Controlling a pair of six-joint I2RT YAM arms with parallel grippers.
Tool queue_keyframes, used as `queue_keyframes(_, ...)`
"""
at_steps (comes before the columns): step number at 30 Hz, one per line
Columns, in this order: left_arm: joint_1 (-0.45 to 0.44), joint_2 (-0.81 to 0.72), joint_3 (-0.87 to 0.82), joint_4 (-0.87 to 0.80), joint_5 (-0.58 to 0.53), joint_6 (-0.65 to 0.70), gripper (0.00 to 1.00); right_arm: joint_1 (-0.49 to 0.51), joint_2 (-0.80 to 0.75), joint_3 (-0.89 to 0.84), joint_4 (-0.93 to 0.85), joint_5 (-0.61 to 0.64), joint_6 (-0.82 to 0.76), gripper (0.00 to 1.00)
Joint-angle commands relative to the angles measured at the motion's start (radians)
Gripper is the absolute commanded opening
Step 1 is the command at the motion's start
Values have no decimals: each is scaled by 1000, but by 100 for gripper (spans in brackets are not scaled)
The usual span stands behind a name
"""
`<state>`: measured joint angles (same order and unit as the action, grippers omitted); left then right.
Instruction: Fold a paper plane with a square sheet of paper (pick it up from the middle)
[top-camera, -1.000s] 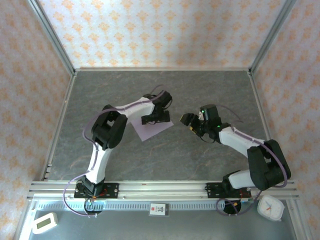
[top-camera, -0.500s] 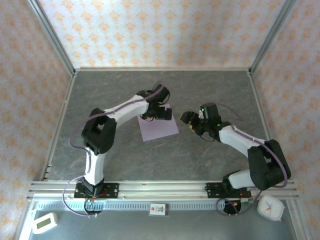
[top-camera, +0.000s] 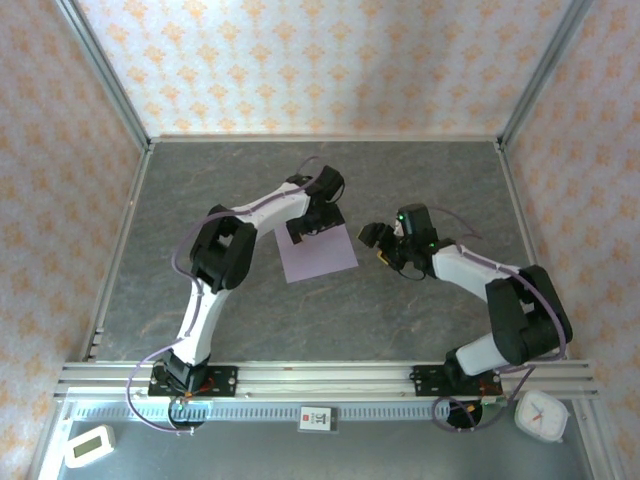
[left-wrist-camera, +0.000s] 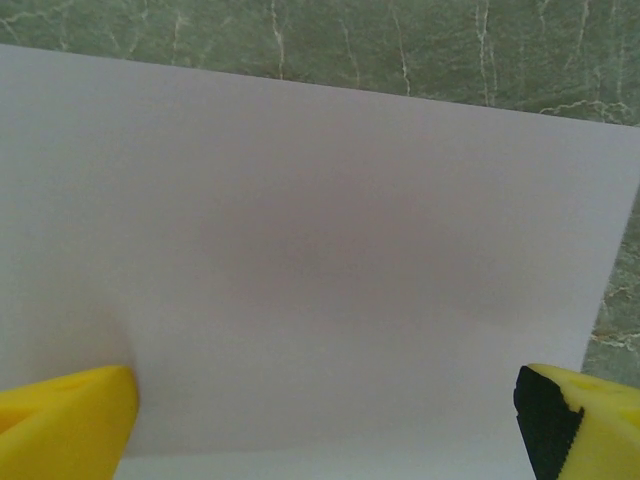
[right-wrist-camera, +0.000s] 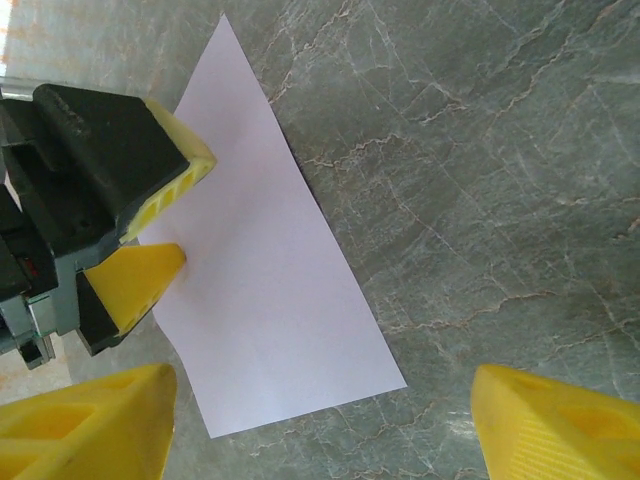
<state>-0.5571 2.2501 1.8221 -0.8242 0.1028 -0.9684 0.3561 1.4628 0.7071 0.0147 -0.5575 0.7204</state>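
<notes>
Nothing is folded yet: the square sheet of paper (top-camera: 322, 257) lies uncreased near the middle of the table (top-camera: 220, 170), my left gripper (top-camera: 310, 230) spread wide over its far edge, my right gripper (top-camera: 377, 247) spread too, just beside its right edge.

Soft, even light falls from above on the grey counter (top-camera: 400, 310), with no glare; the arms (top-camera: 215, 260) cast only faint, blurred shadows. The patterned walls (top-camera: 320, 60) look bright and slightly washed. Close up, the square sheet of paper (left-wrist-camera: 320, 230) reads almost white, with a dim grey patch at its middle. The left pincer (left-wrist-camera: 325, 430) has blurred fingertips (left-wrist-camera: 60, 420). The counter's veins are sharp under the right pincer (right-wrist-camera: 325, 425), whose own fingertips (right-wrist-camera: 560, 420) are out of focus.
</notes>
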Motion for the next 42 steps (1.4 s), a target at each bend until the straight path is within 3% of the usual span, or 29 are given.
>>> queue_keyframes(1, -5, 0, 33, -94, -55, -17, 100, -4, 8, 22, 17, 3, -9, 77)
queue_keyframes(11, -13, -42, 38, -139, -67, 141, 100, -8, 18, 15, 32, -5, -8, 77)
queue_keyframes(28, -38, 18, 7, -131, -86, 120, 100, -11, 27, 5, 54, -19, -9, 77)
queue_keyframes(42, -41, -14, -216, -7, -74, 116, 97, -24, -11, -7, 50, -12, -5, 77)
